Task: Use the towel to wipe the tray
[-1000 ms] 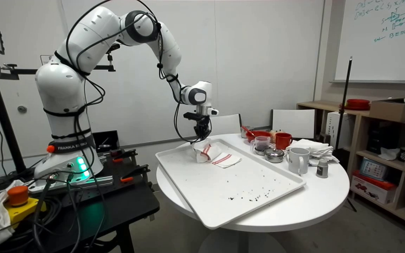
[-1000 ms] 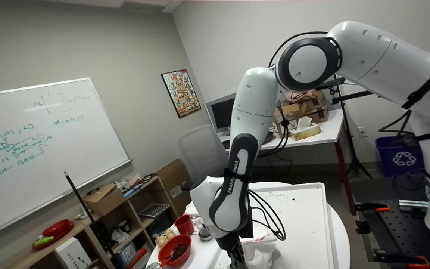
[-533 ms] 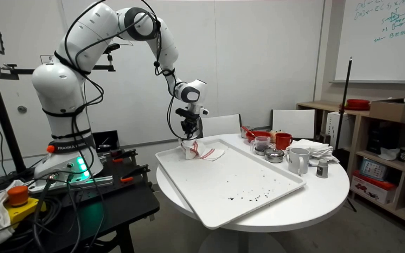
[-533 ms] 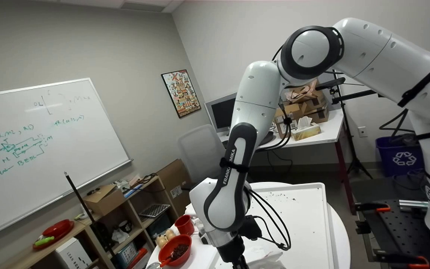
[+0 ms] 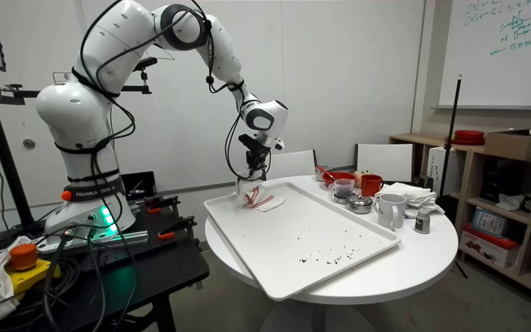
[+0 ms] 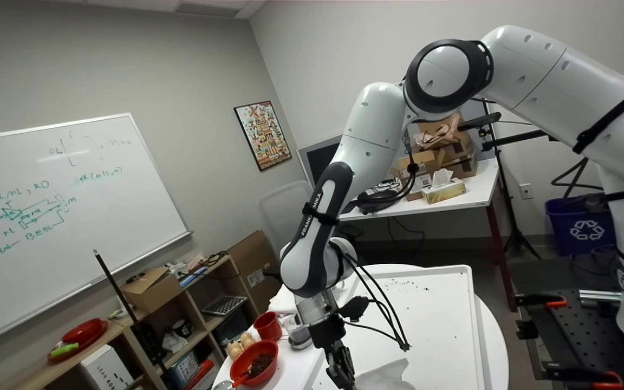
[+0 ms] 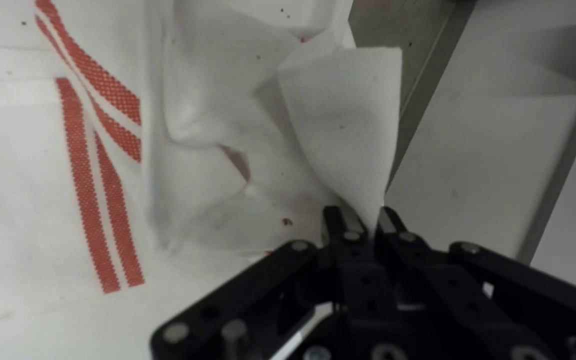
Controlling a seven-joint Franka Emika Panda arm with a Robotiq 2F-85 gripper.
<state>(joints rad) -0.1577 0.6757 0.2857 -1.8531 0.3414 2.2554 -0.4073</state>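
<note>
On tray (image 5: 265, 242) | striped towel (image 7: 193, 172) pinched in gripper (image 7: 362, 218) | dark crumbs (image 5: 336, 262) scattered

In an exterior view the tray (image 5: 270, 251) lay on the tabletop (image 5: 431, 246), bearing the towel (image 5: 257, 198) at its far left, partly between my jaws, and crumbs (image 5: 336, 262) at its near right. Beyond the tray's right edge I saw a mug (image 5: 390, 212), a shaker (image 5: 422, 222) to its right, cloths (image 5: 414, 196) behind both.
</note>
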